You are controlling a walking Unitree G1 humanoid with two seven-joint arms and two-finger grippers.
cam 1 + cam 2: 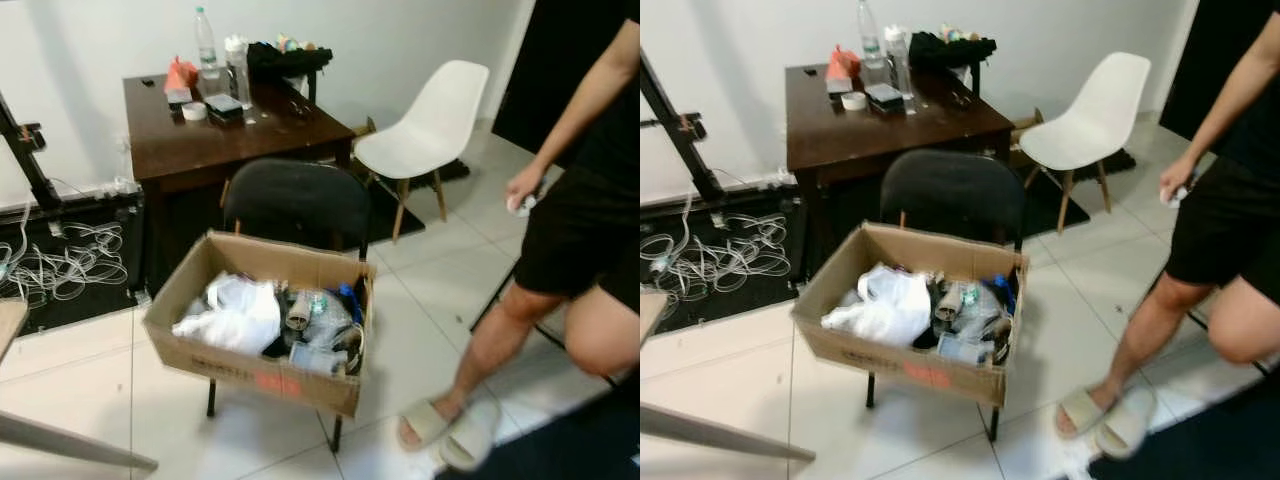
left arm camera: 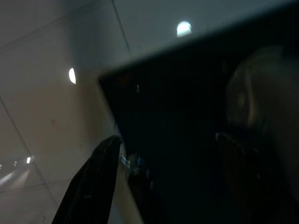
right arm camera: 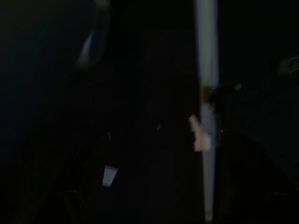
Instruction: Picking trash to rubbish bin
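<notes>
Open brown cardboard box (image 1: 262, 380) of white bags and bottles, resting on a black chair (image 1: 297, 203). Both grippers' finger state: cannot tell. Person (image 1: 575, 240) standing right, hand (image 1: 523, 189) grasping something white.

my head cameras look forward and down at the cardboard box (image 1: 262, 322) from some distance; both eyes share it, the black chair (image 1: 297, 203) under it and the bench (image 1: 890, 120) behind. my left wrist camera faces pale floor tiles (image 2: 51, 107); the right wrist view is nearly black.
</notes>
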